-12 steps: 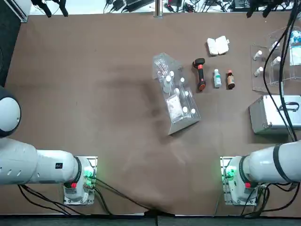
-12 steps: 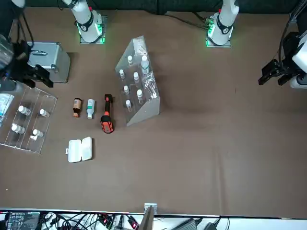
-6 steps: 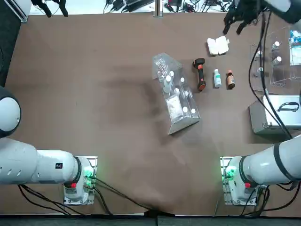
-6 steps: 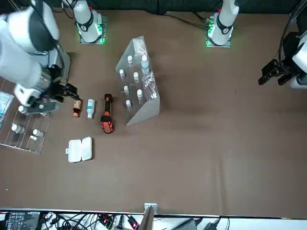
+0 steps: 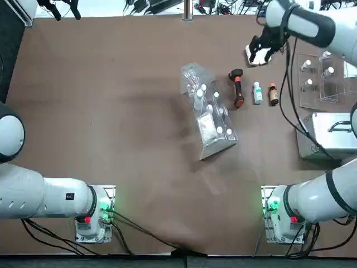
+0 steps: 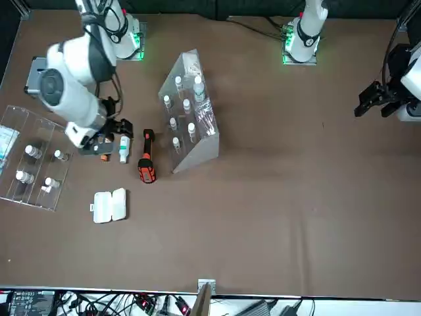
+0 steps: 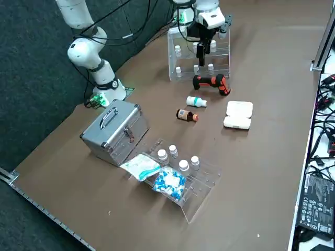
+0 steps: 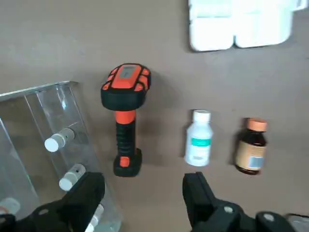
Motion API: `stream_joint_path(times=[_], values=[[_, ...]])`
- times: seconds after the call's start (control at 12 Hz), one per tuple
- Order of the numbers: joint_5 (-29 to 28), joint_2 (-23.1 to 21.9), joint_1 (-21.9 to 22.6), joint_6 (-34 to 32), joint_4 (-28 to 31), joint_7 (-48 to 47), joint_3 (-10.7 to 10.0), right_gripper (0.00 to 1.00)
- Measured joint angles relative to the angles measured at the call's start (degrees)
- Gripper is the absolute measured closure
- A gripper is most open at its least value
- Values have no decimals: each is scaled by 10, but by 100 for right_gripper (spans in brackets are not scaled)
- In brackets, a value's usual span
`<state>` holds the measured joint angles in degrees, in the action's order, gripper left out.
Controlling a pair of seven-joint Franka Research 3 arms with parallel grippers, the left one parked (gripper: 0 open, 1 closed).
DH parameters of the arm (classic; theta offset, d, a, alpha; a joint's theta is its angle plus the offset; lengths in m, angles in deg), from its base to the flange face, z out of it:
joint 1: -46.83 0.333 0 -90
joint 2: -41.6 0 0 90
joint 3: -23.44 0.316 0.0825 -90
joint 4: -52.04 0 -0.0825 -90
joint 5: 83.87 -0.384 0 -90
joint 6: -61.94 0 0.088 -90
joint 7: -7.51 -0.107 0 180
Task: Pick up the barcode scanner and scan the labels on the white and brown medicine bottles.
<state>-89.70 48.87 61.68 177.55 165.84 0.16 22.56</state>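
Above the table's right half, the right gripper [image 8: 142,193] has swung in from the far right, fingers spread and holding nothing.
In the top view it now overlaps the white case [image 5: 260,54]; the barcode scanner [image 8: 126,118] lies as before between the vial rack [image 5: 209,111] and the white bottle [image 8: 198,138], the brown bottle [image 8: 251,147] just beside that.

The barcode scanner [image 8: 125,92] is black and orange; the brown bottle [image 8: 251,150] has an orange cap.
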Motion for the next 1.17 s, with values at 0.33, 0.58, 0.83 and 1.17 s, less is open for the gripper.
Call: stream_joint_path(times=[0.33,0.58,0.83,1.17], values=[[0,6,40,111,78,-63,0,0],[0,29,67,167,106,-124,0,0],[0,52,78,195,107,-154,0,0],[0,74,84,207,107,-157,-1,0]])
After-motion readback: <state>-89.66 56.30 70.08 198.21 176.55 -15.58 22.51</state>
